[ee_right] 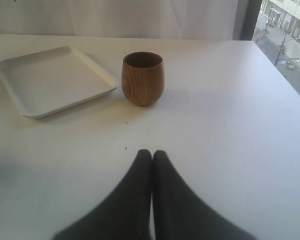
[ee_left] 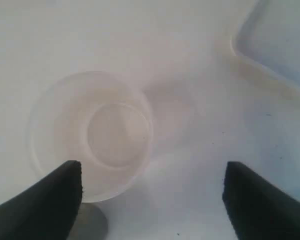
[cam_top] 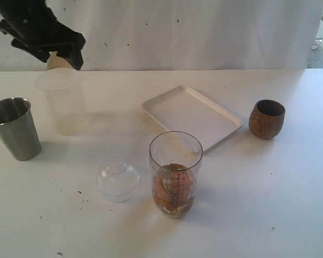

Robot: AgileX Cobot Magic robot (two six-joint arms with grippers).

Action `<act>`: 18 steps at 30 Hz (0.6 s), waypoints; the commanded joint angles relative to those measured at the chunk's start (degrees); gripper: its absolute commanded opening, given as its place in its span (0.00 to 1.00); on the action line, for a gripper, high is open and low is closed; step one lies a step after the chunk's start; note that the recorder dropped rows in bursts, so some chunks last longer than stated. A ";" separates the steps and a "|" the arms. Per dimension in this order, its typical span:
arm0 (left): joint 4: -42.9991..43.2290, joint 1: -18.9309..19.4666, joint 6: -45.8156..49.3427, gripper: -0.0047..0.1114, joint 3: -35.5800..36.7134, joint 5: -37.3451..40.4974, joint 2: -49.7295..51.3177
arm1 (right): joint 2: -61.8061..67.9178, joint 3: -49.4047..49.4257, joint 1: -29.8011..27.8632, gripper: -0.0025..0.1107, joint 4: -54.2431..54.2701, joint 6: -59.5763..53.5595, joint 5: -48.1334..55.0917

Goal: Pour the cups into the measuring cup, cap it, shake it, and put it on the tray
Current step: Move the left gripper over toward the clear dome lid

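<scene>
The measuring cup (cam_top: 175,173) stands upright at the front middle, uncapped, with brownish contents in its bottom. The frosted plastic cup (cam_top: 62,102) stands at the back left, the steel tumbler (cam_top: 13,129) to its left and the wooden cup (cam_top: 267,118) at the right. Between them lies the white tray (cam_top: 192,115). My left gripper (ee_left: 152,172) hangs open above the frosted cup (ee_left: 90,135), which looks empty and sits towards one finger (ee_left: 45,205). My right gripper (ee_right: 151,152) is shut with nothing in it, low over the table short of the wooden cup (ee_right: 143,78).
A clear dome lid (cam_top: 117,181) lies on the table just left of the measuring cup. The left arm (cam_top: 40,29) reaches in from the back left corner. The tray (ee_right: 50,80) lies beside the wooden cup. The table's right edge (ee_right: 285,75) runs by a window.
</scene>
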 commanded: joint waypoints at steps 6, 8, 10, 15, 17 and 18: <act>7.20 -3.59 -1.81 0.67 -6.08 3.65 8.94 | -0.39 0.16 0.29 0.02 -0.16 0.04 -0.39; 7.68 -3.46 -1.81 0.67 -6.08 3.41 9.96 | -0.39 0.16 0.29 0.02 -0.16 0.04 -0.39; 8.16 -3.46 -1.81 0.67 -6.08 2.44 11.03 | -0.39 0.16 0.29 0.02 -0.16 0.04 -0.39; 8.11 -3.46 -1.93 0.67 -6.08 -2.54 12.06 | -0.39 0.16 0.29 0.02 -0.16 0.04 -0.39; 8.09 -3.46 -2.04 0.65 -6.08 -3.15 12.66 | -0.39 0.16 0.29 0.02 -0.16 0.04 -0.39; 8.09 -3.46 -2.22 0.65 -6.08 -3.15 12.95 | -0.39 0.16 0.29 0.02 -0.16 0.04 -0.39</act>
